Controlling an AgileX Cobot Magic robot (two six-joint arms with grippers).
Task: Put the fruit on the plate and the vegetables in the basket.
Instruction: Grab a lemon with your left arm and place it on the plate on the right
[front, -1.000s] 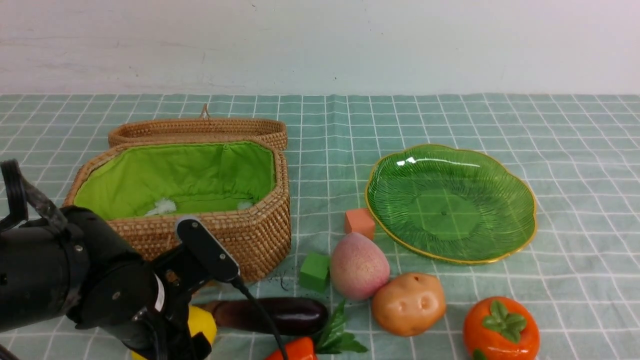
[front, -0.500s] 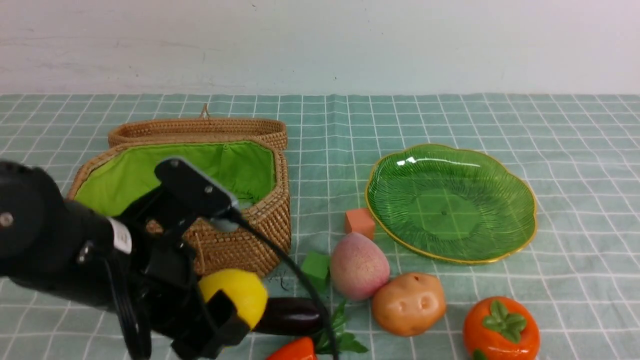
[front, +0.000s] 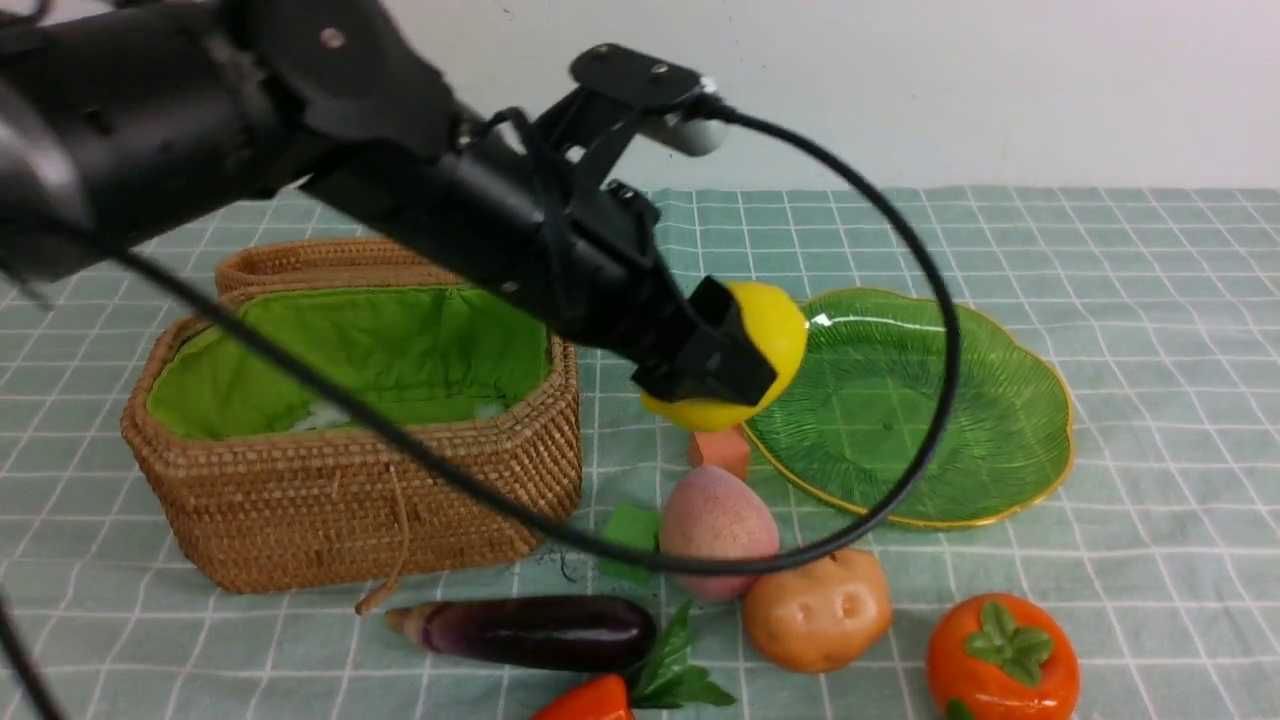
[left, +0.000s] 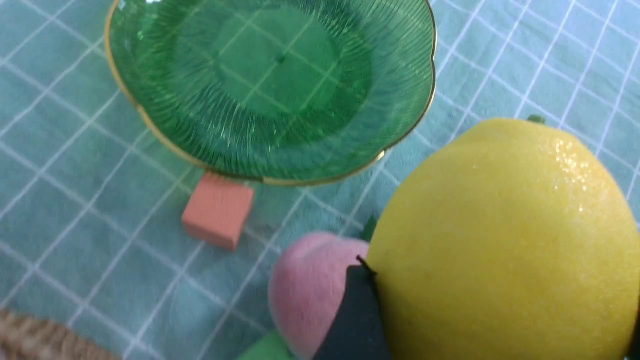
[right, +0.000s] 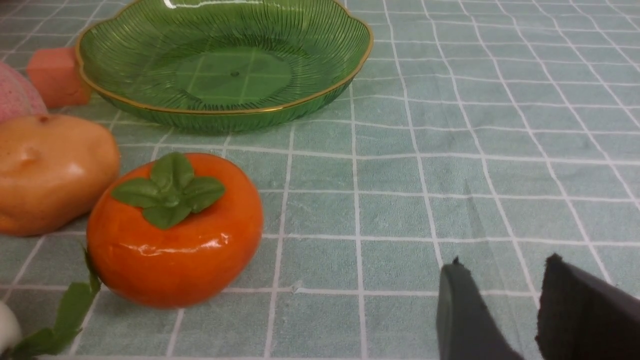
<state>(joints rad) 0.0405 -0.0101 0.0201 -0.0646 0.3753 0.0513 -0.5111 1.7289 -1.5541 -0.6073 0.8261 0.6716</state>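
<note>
- Front view: the left tool (front: 742, 358) pinches the lemon (front: 778, 322). 1 second ago the lemon sat low at the bench (front: 1150, 560) edge in front of the basket (front: 350, 500). It now hangs raised at the left rim of the plate (front: 1000, 400), possibly just short of it.
- Left wrist view: the lemon is clamped, the plate ahead is bare, and the peach (left: 305, 285) is below. Judgement: the carry is nearly done and the release remains.
- Right wrist view: the right tool (right: 505, 282) sits low with its jaws slightly spread and empty. The persimmon (right: 175, 240) and potato (right: 50, 170) rest on the bench, with 2 fruits left to move.

basket (front: 350, 510): rough woven wicker, cloth-lined. plate (front: 950, 420): ribbed glossy glass. persimmon (front: 1000, 660), eggplant (front: 540, 632): glossy. peach (front: 715, 535): matt, fuzzy. lemon (front: 782, 328): finely pebbled.
</note>
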